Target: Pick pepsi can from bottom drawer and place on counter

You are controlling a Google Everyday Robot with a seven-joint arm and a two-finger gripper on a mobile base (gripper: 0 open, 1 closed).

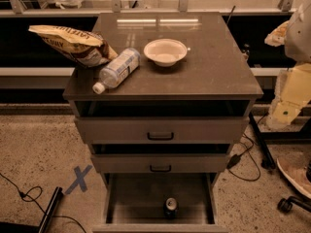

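The pepsi can stands upright in the open bottom drawer, near the middle of its front edge, silver top showing. The counter is the glossy dark top of the cabinet. My arm hangs at the right edge of the view, and the gripper is at its lower end, beside the cabinet's right side at about counter height. It is far from the can and touches nothing I can see.
On the counter lie a chip bag at the left, a clear plastic bottle on its side and a white bowl. The two upper drawers are slightly open. Cables, a chair base and a blue floor cross surround the cabinet.
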